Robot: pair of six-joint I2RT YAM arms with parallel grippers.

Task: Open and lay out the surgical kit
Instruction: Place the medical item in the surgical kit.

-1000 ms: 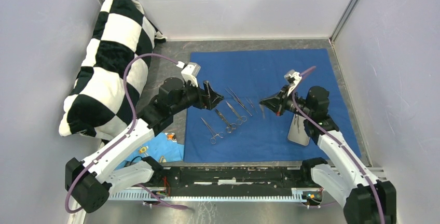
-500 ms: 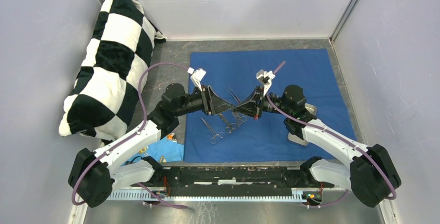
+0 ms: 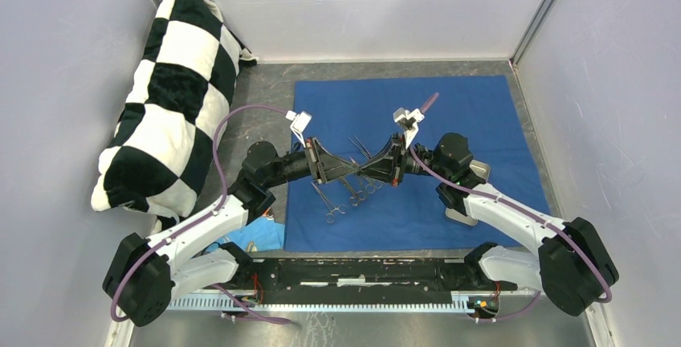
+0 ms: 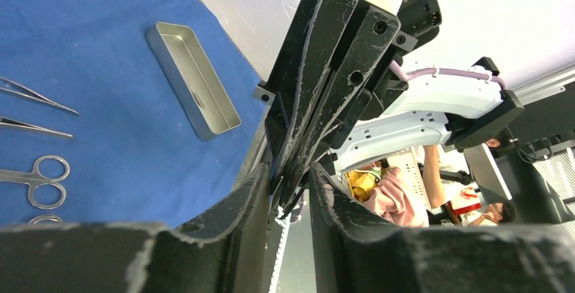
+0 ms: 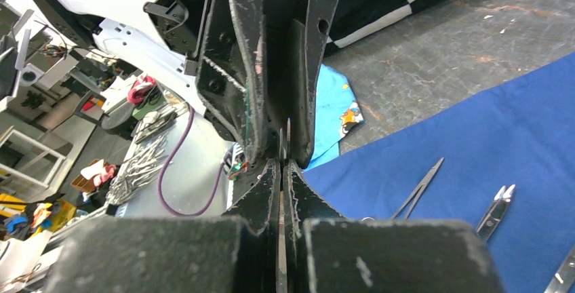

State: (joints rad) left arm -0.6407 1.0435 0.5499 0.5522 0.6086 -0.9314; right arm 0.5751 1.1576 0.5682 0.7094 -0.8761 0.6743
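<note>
The right hand (image 5: 281, 165) pinches a thin silver tool (image 5: 281, 201) tight. The left hand (image 4: 290, 179), at 9 o'clock from it, is nearly shut around the tool's tip.

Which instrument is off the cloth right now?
The thin instrument pinched in the shut right gripper, tip between the jaws of the left gripper; the other instruments lie flat on the dark blue cloth.

Left pincer (image 3: 350, 172) and right pincer (image 3: 364, 172) swung inward, tips meeting, left one narrowing around right's thin instrument (image 5: 281, 218).
</note>
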